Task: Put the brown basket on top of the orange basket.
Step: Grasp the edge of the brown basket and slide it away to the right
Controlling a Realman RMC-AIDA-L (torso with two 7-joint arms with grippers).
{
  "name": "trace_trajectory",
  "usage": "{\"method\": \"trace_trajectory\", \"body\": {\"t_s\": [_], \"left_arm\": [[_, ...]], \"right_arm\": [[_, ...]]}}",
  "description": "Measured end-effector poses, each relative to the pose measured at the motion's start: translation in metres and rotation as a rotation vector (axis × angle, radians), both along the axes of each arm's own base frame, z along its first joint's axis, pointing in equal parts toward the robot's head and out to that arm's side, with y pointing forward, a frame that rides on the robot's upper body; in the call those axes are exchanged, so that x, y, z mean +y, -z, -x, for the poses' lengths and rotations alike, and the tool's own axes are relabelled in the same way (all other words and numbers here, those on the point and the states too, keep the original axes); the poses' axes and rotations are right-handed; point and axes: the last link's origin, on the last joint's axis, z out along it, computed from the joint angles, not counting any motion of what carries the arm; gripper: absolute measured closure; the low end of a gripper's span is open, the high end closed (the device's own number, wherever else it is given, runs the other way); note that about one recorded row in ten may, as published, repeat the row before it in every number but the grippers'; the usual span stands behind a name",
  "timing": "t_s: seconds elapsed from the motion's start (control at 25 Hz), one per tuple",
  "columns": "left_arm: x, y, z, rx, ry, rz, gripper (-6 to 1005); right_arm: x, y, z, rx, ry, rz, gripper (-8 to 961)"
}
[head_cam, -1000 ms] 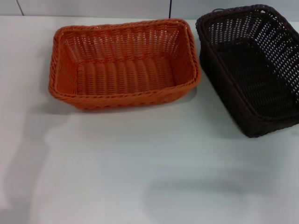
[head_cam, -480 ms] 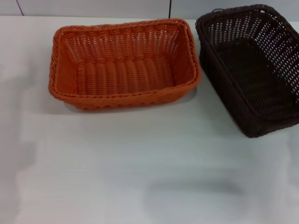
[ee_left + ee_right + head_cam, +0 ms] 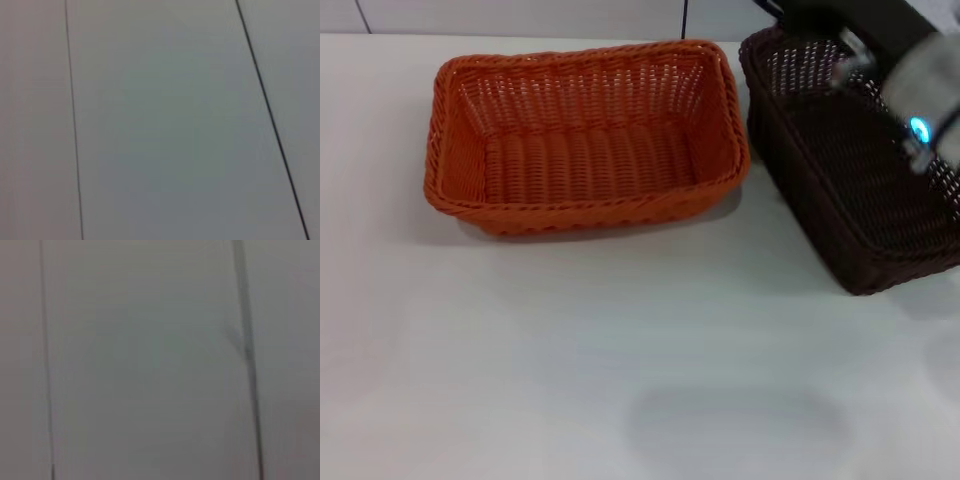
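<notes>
The orange basket point(image 3: 585, 135) stands on the white table at the back left of centre. The brown basket point(image 3: 855, 160) stands right beside it, at the back right, turned at a slight angle. My right arm point(image 3: 920, 95) has come in from the upper right and hangs blurred above the brown basket. Its gripper point(image 3: 825, 15) is the dark part over the basket's far rim. Both baskets are empty. My left gripper is out of the head view. Neither wrist view shows a basket or a gripper.
The white table point(image 3: 620, 370) stretches in front of both baskets. A pale wall with a dark seam point(image 3: 684, 18) runs behind them. The left wrist view shows a grey panel with dark lines point(image 3: 270, 115), as does the right wrist view point(image 3: 247, 350).
My right arm has come into the head view at the upper right and now hangs over the brown basket. The baskets have not moved.
</notes>
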Motion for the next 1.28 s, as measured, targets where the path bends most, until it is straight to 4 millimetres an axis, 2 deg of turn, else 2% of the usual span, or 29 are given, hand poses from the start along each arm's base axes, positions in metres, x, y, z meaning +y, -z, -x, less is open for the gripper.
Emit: {"method": "trace_trajectory", "body": {"t_s": [0.04,0.16,0.24,0.28,0.4,0.44,0.48,0.56,0.76,0.84,0.96,1.28], "left_arm": [[0.000,0.000,0.000,0.000,0.000,0.000,189],[0.003,0.002,0.009,-0.014,-0.054,0.032,189],[0.007,0.003,0.012,-0.021,-0.078,0.042,189],[0.011,0.003,0.014,-0.027,-0.093,0.048,189],[0.018,0.005,0.019,-0.044,-0.129,0.076,189],[0.019,0.005,0.020,-0.046,-0.138,0.079,189],[0.019,0.005,0.020,-0.046,-0.138,0.079,189],[0.023,0.003,0.022,-0.047,-0.156,0.076,189],[0.025,0.003,0.024,-0.052,-0.173,0.079,189],[0.027,0.000,0.029,-0.069,-0.201,0.074,189],[0.027,0.001,0.031,-0.076,-0.214,0.078,189],[0.030,0.000,0.036,-0.084,-0.241,0.092,189]], "right_arm": [[0.008,-0.007,0.015,-0.032,0.015,0.034,126],[0.016,-0.018,0.042,-0.152,0.082,0.141,126],[0.006,-0.029,0.058,-0.304,0.129,0.250,126],[0.006,-0.029,0.058,-0.304,0.129,0.250,126],[-0.012,-0.041,0.065,-0.428,0.148,0.374,126],[-0.022,-0.048,0.065,-0.517,0.149,0.460,126],[-0.022,-0.048,0.065,-0.517,0.149,0.460,126],[-0.032,-0.055,0.057,-0.641,0.151,0.549,126],[-0.052,-0.069,0.043,-0.831,0.096,0.637,126],[-0.073,-0.071,0.034,-0.971,0.008,0.684,126],[-0.082,-0.071,0.031,-1.026,-0.017,0.707,126],[-0.078,-0.076,0.019,-1.124,0.074,0.701,127]]}}
